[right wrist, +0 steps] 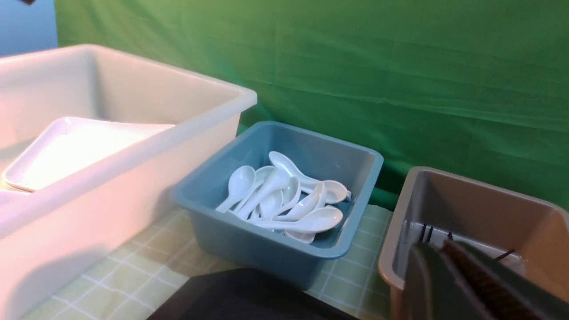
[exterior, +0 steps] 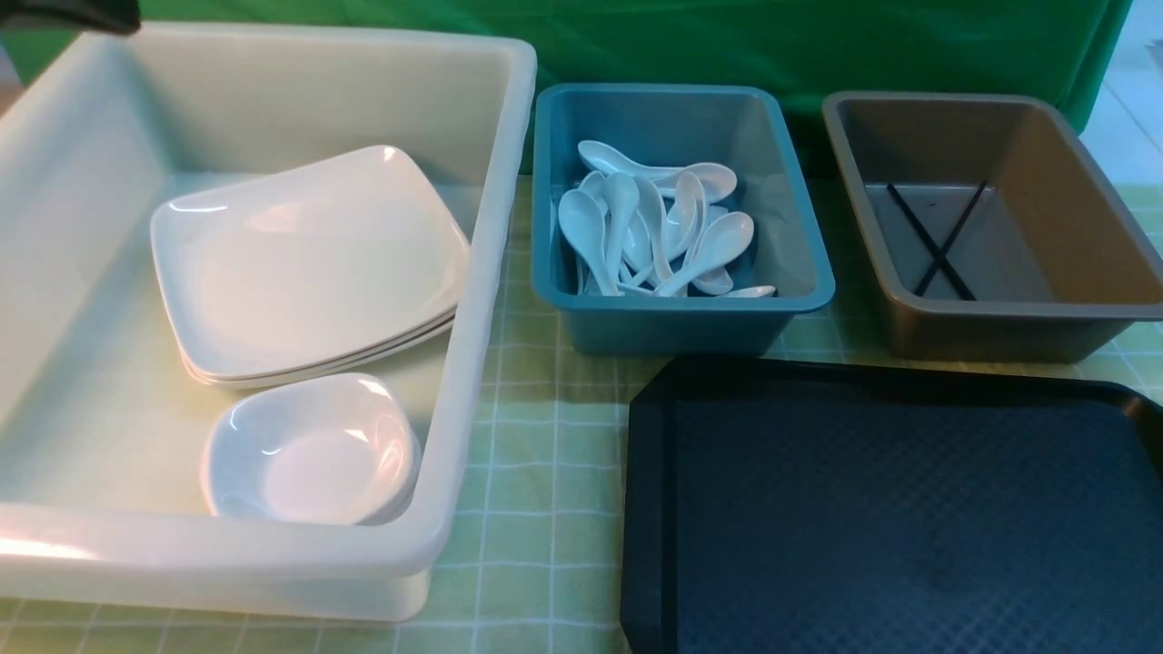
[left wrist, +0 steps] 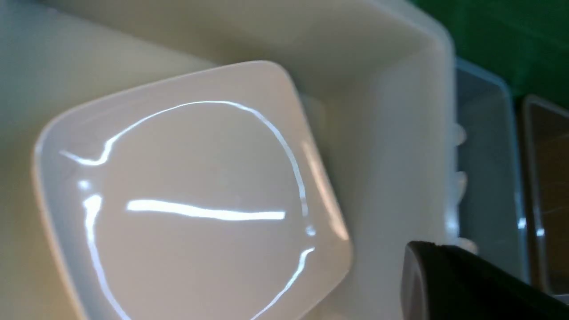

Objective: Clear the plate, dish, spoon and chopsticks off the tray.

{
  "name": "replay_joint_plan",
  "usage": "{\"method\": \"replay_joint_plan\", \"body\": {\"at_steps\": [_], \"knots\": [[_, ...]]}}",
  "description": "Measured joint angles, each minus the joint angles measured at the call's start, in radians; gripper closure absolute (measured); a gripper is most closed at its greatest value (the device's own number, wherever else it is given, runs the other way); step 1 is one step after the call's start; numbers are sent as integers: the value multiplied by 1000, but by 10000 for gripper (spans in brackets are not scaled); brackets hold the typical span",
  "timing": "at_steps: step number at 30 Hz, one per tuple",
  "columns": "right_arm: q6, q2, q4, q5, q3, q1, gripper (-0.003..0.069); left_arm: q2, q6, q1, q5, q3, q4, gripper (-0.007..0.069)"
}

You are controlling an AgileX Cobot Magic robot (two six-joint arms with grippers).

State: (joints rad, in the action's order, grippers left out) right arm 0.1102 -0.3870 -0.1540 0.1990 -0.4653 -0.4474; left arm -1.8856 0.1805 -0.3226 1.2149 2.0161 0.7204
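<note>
We see the black tray [exterior: 895, 518] at the near right of the tabletop [exterior: 536, 509], its textured floor bare. The tabletop wears a pale green checked cloth.

At the left stands a deep white bin [exterior: 472, 300]. In it lies the plate [exterior: 309, 259], topmost of a small stack of like plates, tilted a little with its far edge higher. Just near of the stack, touching its edge, sits the dish [exterior: 313, 450], nested on another.

In the middle, beyond the tray, a blue bin [exterior: 809, 272] holds a heap of white spoons [exterior: 654, 232]; we cannot tell which spoon came from the tray. At the far right a brown bin [exterior: 1081, 227] holds the chopsticks [exterior: 936, 238], crossed in an X on its floor.

The left pincer [left wrist: 466, 284] shows only as a dark tip in its wrist view, above the white bin beside the plate's corner, and as a dark sliver at the far left top of the front view. It is closed and holds nothing that we can see.

The right pincer [right wrist: 466, 284] shows in its wrist view over the near rim of the brown bin. Its fingers [right wrist: 433, 289] lie close together with nothing between them, so we take it as closed and empty.

A green cloth [exterior: 727, 41] hangs behind the bins.
</note>
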Motion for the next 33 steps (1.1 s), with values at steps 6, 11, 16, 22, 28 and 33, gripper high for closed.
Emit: {"method": "replay_joint_plan", "body": {"at_steps": [6,11,16,22,28,33], "knots": [[0,0,0,0,1,0,615,84,0,57,1,0,3,635],[0,0,0,0,1,0,595,156,-1,126,2,0,-60,635],[0,0,0,-3,1,0,577,202,-39,153,3,0,-85,635],[0,15,19,-14,9,0,564,223,-62,157,3,0,-98,635],[0,112,28,-44,131,91,554,224,-69,158,3,0,-120,635],[0,200,31,-29,243,234,547,224,-70,159,3,0,-152,635]]}}
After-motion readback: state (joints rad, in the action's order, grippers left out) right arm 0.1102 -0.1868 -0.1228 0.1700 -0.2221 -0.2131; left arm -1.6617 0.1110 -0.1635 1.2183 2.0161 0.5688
